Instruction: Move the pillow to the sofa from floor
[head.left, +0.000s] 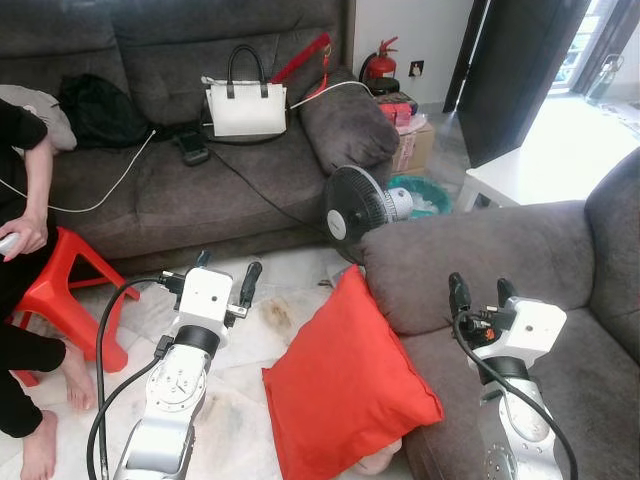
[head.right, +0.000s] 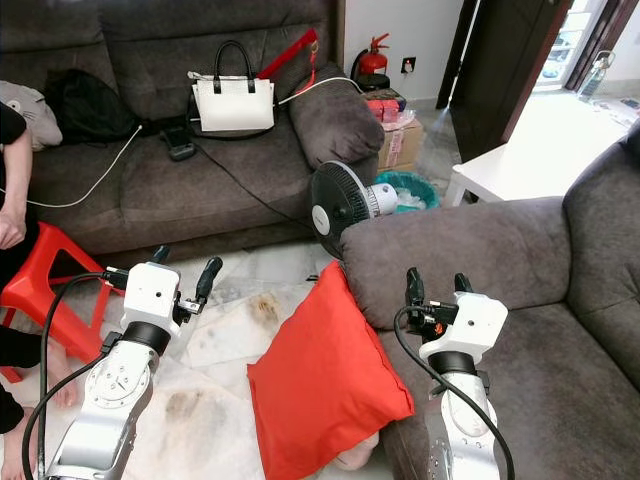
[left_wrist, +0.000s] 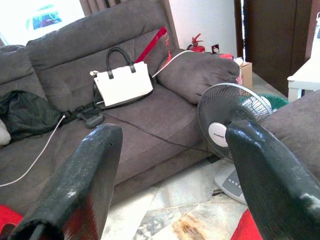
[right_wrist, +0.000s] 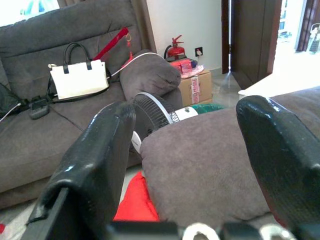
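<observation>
A red pillow (head.left: 345, 385) stands tilted on the tiled floor, leaning against the front of the grey sofa (head.left: 470, 265) on my right. My left gripper (head.left: 227, 272) is open, held above the floor to the left of the pillow and apart from it. My right gripper (head.left: 480, 293) is open too, raised over the sofa's seat just right of the pillow, below the armrest. A red corner of the pillow (right_wrist: 135, 202) lies beneath the right fingers (right_wrist: 95, 165) in the right wrist view. Nothing is held by either gripper.
A standing fan (head.left: 360, 203) is just behind the pillow. A second grey sofa (head.left: 170, 190) at the back carries a white handbag (head.left: 245, 105) and cables. A person (head.left: 22, 260) sits at left by a red stool (head.left: 70, 285). A white table (head.left: 530, 165) stands at right.
</observation>
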